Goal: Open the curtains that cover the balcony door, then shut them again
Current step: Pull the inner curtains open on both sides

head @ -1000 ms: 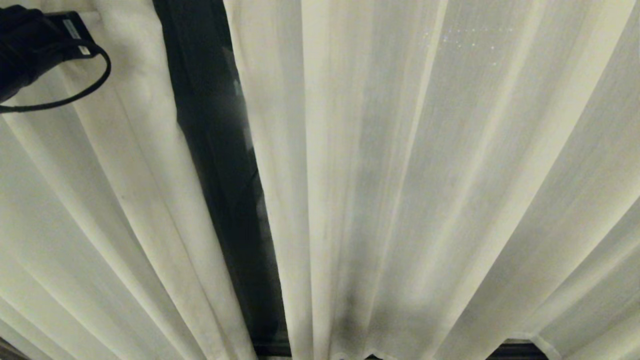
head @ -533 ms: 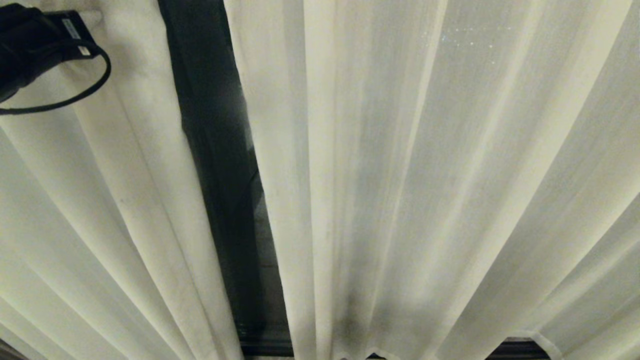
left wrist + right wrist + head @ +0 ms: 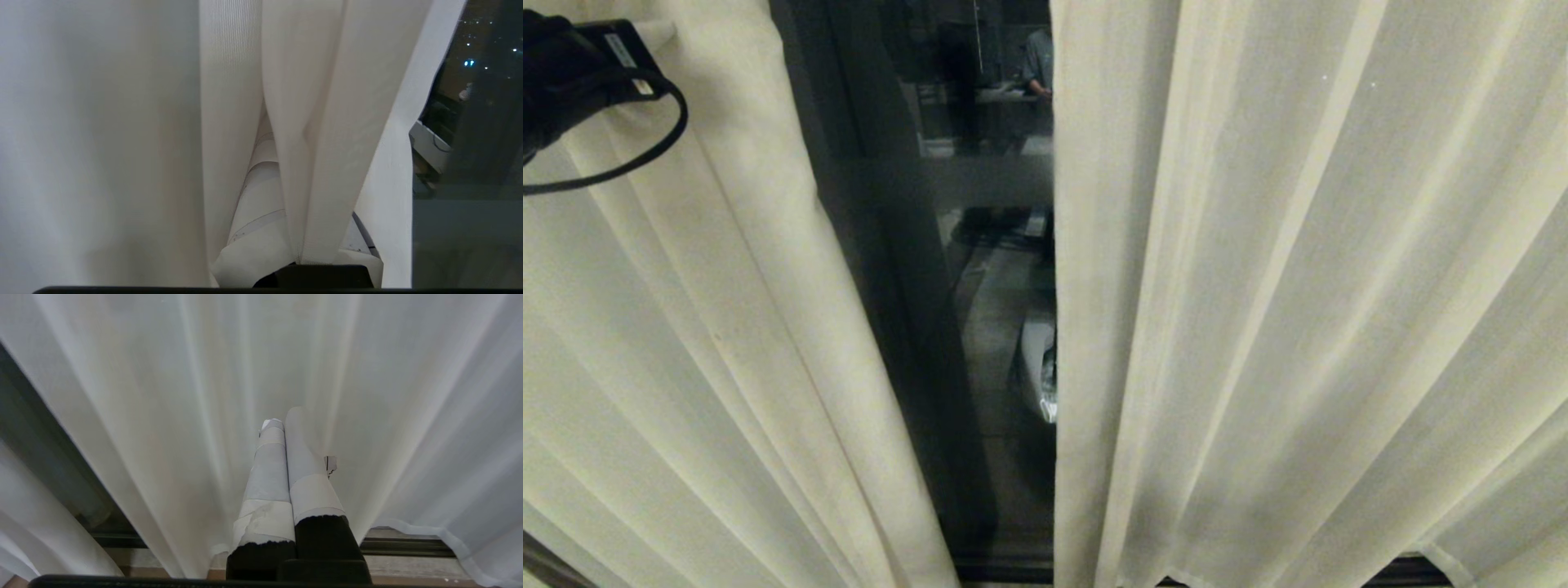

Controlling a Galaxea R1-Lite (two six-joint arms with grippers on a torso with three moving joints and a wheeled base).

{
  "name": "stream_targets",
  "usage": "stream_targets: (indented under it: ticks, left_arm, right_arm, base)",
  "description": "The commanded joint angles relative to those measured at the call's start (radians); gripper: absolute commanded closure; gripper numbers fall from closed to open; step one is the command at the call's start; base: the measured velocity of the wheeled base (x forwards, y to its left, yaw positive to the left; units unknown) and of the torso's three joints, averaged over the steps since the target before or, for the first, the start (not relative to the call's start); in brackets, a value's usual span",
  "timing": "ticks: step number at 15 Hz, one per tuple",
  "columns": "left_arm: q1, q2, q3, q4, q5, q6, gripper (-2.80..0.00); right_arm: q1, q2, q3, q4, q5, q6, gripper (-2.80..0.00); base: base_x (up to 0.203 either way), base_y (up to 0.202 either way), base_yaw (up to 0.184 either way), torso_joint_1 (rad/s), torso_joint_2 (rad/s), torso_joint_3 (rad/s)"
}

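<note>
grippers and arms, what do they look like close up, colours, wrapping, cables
The right gripper has two long fingers, black at the base and wrapped in bands of pale tape. The left gripper's fingers carry the same pale wrapping. In the head view the left arm is black, with a looping black cable and a small white label.

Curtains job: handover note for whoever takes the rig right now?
Left gripper: jaws shut on a fold of the left cream sheer curtain panel, high at the head view's left edge.
Right gripper: shut, empty, moving low before the right sheer panel.
Dark-framed glass balcony door: a strip shows between the panels.
Done: opening begun.
Left: finish opening, then close.
</note>
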Motion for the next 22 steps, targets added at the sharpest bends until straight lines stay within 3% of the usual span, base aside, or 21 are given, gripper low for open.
stream_targets:
  ticks: [1,22]
  left_arm:
    - [0.000,-0.004,0.000,-0.004,-0.003,-0.001,0.00]
    - [0.020,0.013,-0.003,-0.006,-0.003,-0.008,0.00]
  right_arm:
    - [0.000,0.000,0.000,0.000,0.000,0.000,0.00]
    - [0.000,0.000,0.000,0.000,0.000,0.000,0.00]
  base:
    - [0.000,0.190,-0.001,-0.004,0.00,0.004]
    - [0.000,0.190,0.001,0.001,0.00,0.002]
